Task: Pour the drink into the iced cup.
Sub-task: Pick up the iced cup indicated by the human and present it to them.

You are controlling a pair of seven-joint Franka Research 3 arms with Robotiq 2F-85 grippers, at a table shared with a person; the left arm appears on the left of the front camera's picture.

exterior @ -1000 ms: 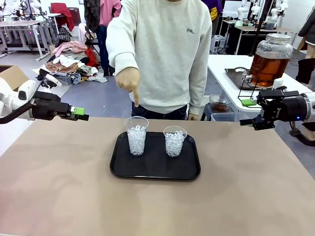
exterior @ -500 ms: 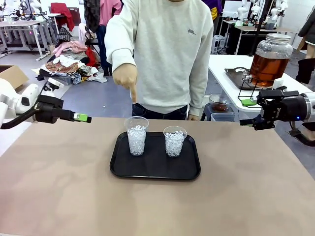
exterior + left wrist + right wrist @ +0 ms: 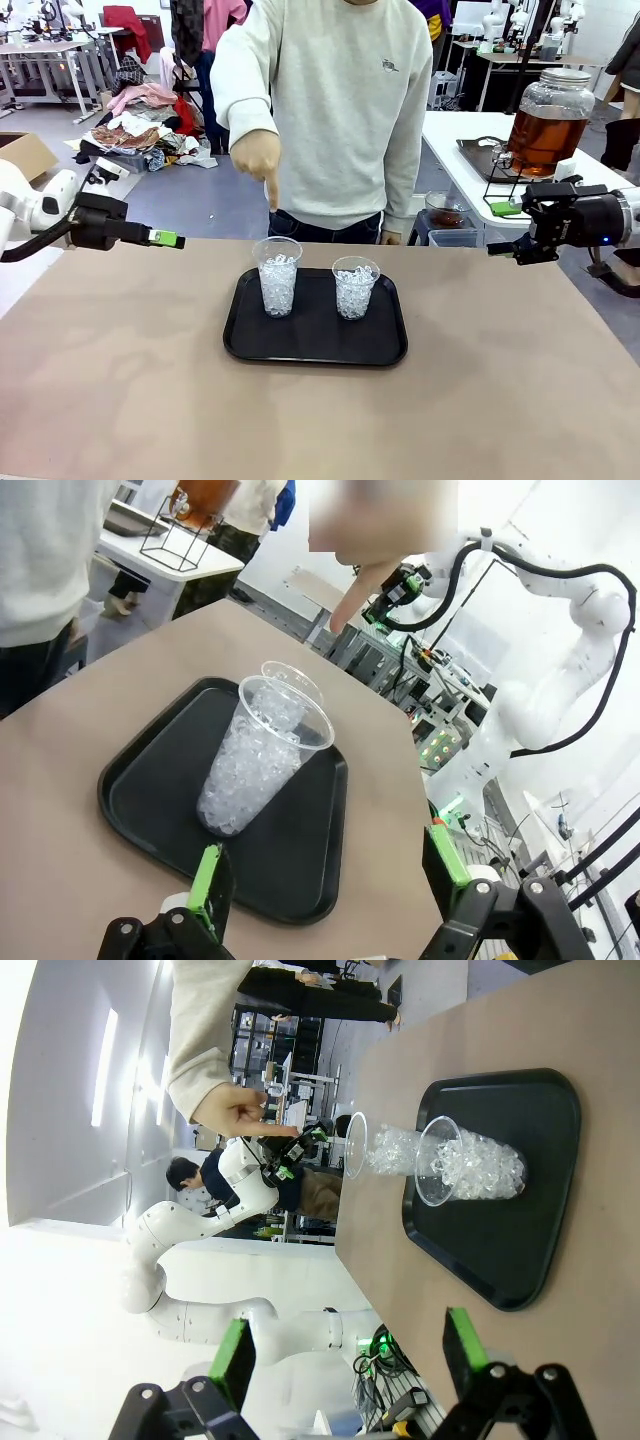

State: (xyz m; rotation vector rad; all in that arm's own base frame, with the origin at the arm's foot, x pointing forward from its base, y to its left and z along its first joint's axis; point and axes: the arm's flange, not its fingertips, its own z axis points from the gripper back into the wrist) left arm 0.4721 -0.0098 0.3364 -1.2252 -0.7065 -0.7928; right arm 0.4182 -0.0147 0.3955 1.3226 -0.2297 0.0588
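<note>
Spread and empty, the left claw at nine o'clock and right claw at three flank the tray; a hand singles out the eleven-o'clock cup for pouring; the drink sits in its jar at two o'clock, off this surface

Open tabletop either side of tray; hand above left cup

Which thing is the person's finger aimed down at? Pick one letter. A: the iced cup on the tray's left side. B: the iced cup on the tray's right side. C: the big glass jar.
A: the person's hand hangs with its forefinger aimed down just above the left iced cup on the black tray.
</note>
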